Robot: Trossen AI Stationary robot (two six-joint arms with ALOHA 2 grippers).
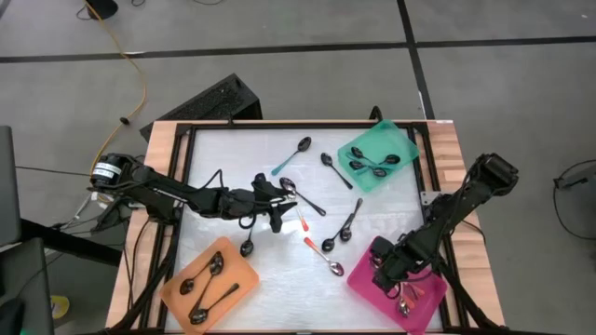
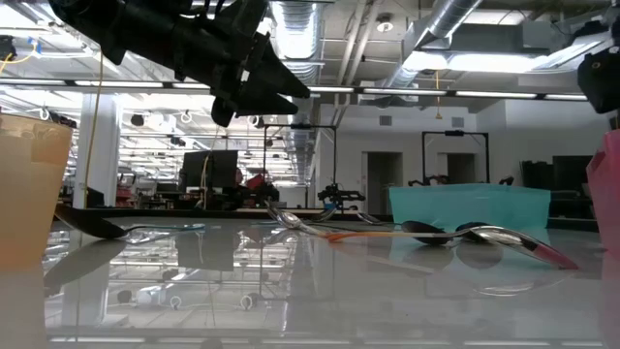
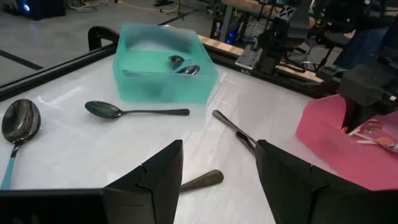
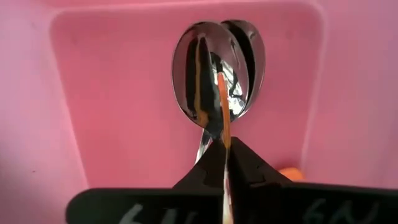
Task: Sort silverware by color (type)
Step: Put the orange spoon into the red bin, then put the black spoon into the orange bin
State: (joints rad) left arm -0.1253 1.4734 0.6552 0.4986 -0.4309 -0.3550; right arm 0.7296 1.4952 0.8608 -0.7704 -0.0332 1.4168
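Observation:
Spoons lie scattered on the white table top: a teal-handled one [image 1: 293, 154], dark ones [image 1: 335, 169] [image 1: 350, 221], two orange-handled ones [image 1: 321, 256]. More lie in the teal tray [image 1: 377, 154], the orange tray [image 1: 209, 284] and the pink tray [image 1: 396, 288]. My left gripper [image 1: 279, 212] hangs open above the table's middle [image 3: 217, 149], over a spoon's handle end [image 3: 202, 181] that it does not touch. My right gripper [image 1: 384, 270] is down in the pink tray, shut on an orange-handled spoon [image 4: 222, 106]. My right gripper pinches the spoon's thin orange handle [image 4: 224, 134] between its two fingertips [image 4: 245, 165], coming from above and pointing down into the pink tray. The handle runs on past the fingertips over two spoon bowls [image 4: 205, 68] that lie on the tray floor.
The teal tray [image 3: 161, 62] stands at the far right, the pink tray [image 3: 336, 134] at the near right, the orange tray at the near left. A dark spoon [image 3: 124, 112] and a teal-handled spoon [image 3: 18, 121] lie ahead of my left gripper. A black frame [image 1: 279, 124] rims the table.

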